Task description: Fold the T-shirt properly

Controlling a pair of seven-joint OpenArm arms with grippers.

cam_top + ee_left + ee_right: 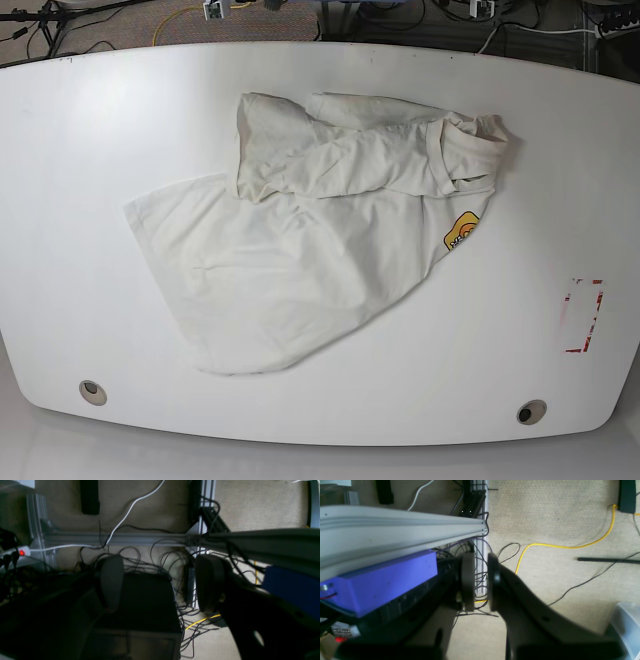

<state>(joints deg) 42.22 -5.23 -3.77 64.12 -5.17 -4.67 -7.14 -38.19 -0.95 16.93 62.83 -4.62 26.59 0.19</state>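
Observation:
The off-white T-shirt [300, 250] lies crumpled on the white table [100, 120], its upper part and sleeves bunched and folded over towards the back. Its yellow-and-orange logo patch [461, 232] shows at the right edge. Only the tips of both arms appear at the top edge of the base view. In the left wrist view, my left gripper [160, 583] is partly open and empty, hanging over the floor and cables. In the right wrist view, my right gripper [480, 580] holds nothing; its jaws stand a narrow gap apart over the carpet. The shirt is in neither wrist view.
A red-marked rectangle [582, 316] is on the table's right side, and two round holes [92, 391] [531, 411] are near its front edge. Below are aluminium frame rails [125, 539] [395, 522], tangled cables, a black box [147, 600] and a yellow cable [560, 546].

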